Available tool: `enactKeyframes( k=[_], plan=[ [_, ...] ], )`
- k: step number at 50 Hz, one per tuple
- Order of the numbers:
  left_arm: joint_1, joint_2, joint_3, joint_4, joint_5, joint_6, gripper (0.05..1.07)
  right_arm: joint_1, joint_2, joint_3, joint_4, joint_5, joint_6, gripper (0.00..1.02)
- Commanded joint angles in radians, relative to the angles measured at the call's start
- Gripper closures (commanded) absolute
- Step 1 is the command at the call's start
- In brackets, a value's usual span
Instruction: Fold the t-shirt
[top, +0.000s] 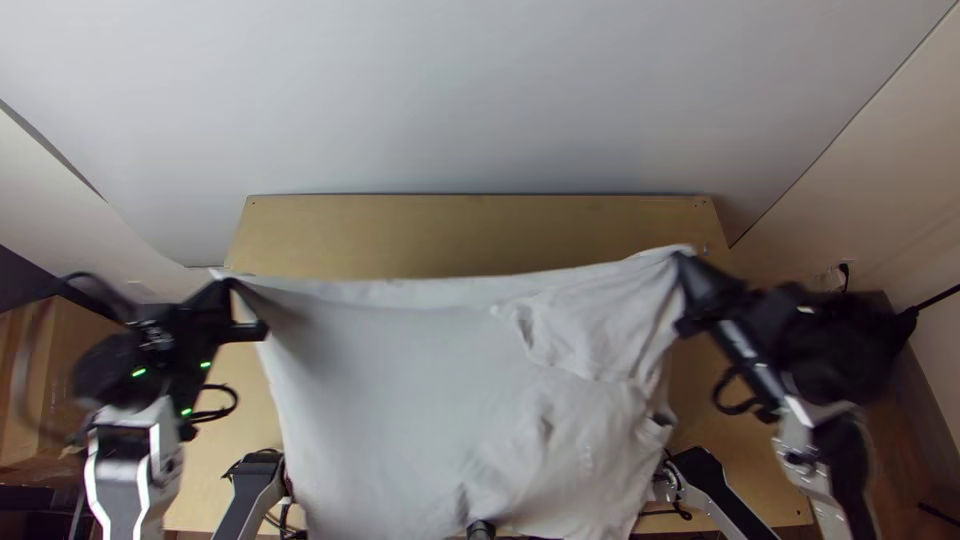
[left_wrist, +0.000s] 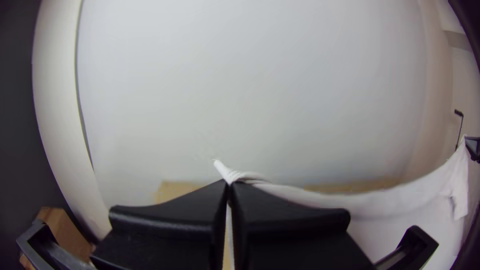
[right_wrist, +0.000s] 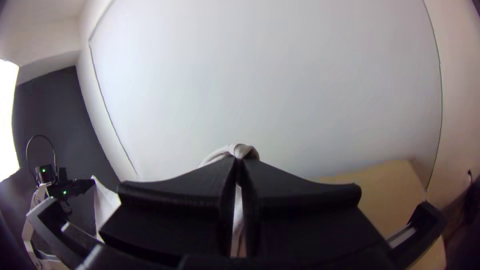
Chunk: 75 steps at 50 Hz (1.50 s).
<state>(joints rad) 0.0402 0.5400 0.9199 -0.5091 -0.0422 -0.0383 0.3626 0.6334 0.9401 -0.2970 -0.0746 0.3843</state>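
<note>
T-shirt (top: 400, 390): white, hung up spread btwn grippers over table (top: 460, 225), top edge sagging slightly, wrinkled twd R side. L gripper (top: 228, 284) + R gripper (top: 680, 258) fingers clamped on its upper corners.

T-shirt (top: 400, 390): white, unfolded, held up above the table (top: 450, 230). Upper edge drawn out with a slight sag between the left gripper (top: 230, 284) and the right gripper (top: 680, 260), each clamped on a corner. Cloth is mostly smooth toward the left gripper, creased and loosely overlapping toward the right. Lower part reaches the top view's bottom edge, with wrinkles.
</note>
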Motion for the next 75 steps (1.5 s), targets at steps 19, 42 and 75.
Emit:
enactKeyframes(
  k=[19, 42, 75],
  plan=[
    [-0.016, 0.532, -0.329, 0.52, 0.054, -0.129, 1.05, -0.028, 0.539, -0.371, 0.499, -0.004, 0.045, 1.0],
    [-0.002, 1.167, 0.034, 0.675, 0.107, -0.135, 1.05, -0.16, 1.069, 0.006, 0.504, -0.008, 0.024, 1.0],
    [0.01, 1.67, 0.746, 0.46, 0.139, -0.118, 1.05, -0.249, 1.482, 0.532, 0.397, -0.01, -0.016, 1.0]
  ],
)
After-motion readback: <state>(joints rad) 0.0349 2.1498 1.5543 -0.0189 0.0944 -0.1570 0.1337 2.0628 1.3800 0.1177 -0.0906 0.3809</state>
